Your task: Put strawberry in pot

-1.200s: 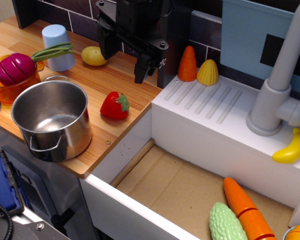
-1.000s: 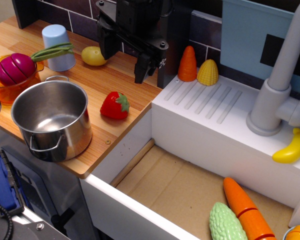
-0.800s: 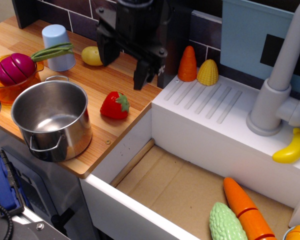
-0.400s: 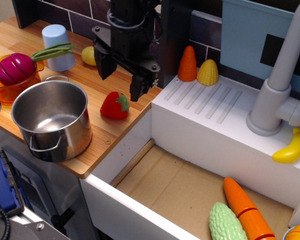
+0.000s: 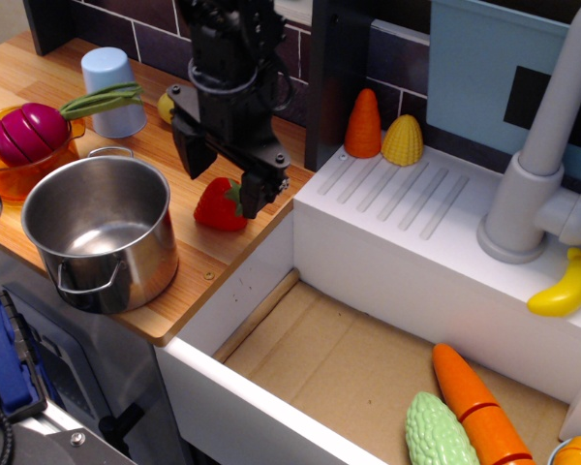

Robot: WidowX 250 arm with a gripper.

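Note:
The red strawberry (image 5: pixel 216 206) with a green cap lies on the wooden counter (image 5: pixel 198 257), just right of the steel pot (image 5: pixel 99 231). The pot stands upright and empty near the counter's front edge. My black gripper (image 5: pixel 221 184) is open and hangs right above the strawberry, one finger on each side of it. Its right finger partly covers the strawberry's green cap. The jaws do not hold anything.
An orange bowl (image 5: pixel 5 163) with a magenta radish (image 5: pixel 29 131) stands left of the pot. A pale blue cup (image 5: pixel 114 89) and a yellow lemon (image 5: pixel 165 107) are behind. An orange cone carrot (image 5: pixel 364 124) and corn (image 5: pixel 402 140) sit on the white sink drainboard (image 5: pixel 407 208).
My gripper has come forward and down from the back wall to just above the strawberry, still open. The strawberry and pot have not moved.

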